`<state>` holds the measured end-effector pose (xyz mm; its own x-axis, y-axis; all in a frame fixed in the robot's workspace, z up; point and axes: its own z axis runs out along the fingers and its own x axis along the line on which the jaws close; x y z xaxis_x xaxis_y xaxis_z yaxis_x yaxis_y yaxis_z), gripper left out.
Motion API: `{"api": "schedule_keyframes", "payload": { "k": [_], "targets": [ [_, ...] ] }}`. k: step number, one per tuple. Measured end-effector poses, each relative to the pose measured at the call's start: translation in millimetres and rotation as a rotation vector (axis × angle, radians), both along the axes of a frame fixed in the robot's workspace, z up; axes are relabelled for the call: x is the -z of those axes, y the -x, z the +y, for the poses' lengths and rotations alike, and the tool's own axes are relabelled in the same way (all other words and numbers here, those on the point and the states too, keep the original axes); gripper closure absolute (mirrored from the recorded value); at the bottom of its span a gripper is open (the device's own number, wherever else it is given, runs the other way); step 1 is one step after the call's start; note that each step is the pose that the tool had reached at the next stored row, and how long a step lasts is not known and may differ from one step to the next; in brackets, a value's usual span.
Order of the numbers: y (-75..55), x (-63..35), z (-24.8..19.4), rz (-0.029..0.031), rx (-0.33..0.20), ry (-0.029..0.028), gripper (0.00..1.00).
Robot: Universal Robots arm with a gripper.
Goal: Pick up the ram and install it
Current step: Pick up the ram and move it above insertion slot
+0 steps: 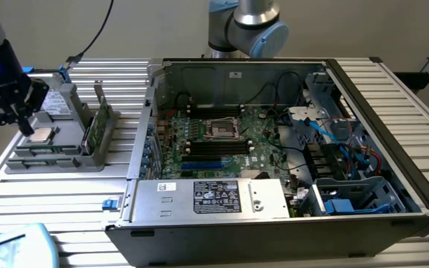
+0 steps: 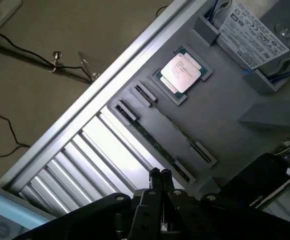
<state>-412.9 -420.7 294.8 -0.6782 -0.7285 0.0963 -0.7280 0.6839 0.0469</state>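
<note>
My gripper [image 1: 27, 132] hangs at the exterior view's left, over the grey parts holder [image 1: 87, 163], with its tips close above the square silver processor [image 1: 42, 134]. In the wrist view the two fingers [image 2: 160, 175] are pressed together with nothing between them. Just beyond them a long, narrow slot with end clips runs across the holder [image 2: 220, 125]. A thin dark strip in that slot looks like the ram [image 2: 155, 143] seen edge-on; in the exterior view it is a low greenish strip [image 1: 47, 151] along the holder's front. The fingers do not touch it.
A wider green card [image 1: 95, 125] stands upright in the holder beside the processor [image 2: 183, 72]. The open computer case [image 1: 393, 162] fills the table's middle, with the motherboard's black slots [image 1: 216, 147], processor socket [image 1: 222, 129] and silver power supply [image 1: 210, 198] inside. Ribbed metal table [image 1: 58, 195] surrounds both.
</note>
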Motion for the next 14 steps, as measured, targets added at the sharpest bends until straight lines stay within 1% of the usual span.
{"api": "schedule_keyframes", "payload": {
  "k": [3,8,10,14],
  "targets": [
    [0.0,2.0,0.1,-0.0002,-0.055,-0.0125,0.9],
    [0.0,5.2,0.0,-0.0007,-0.147,-0.0358,0.9],
    [0.1,6.9,0.0,-0.0011,-0.183,-0.0418,0.9],
    [0.1,11.1,0.0,-0.0012,-0.256,-0.0474,0.9]
  ]
}}
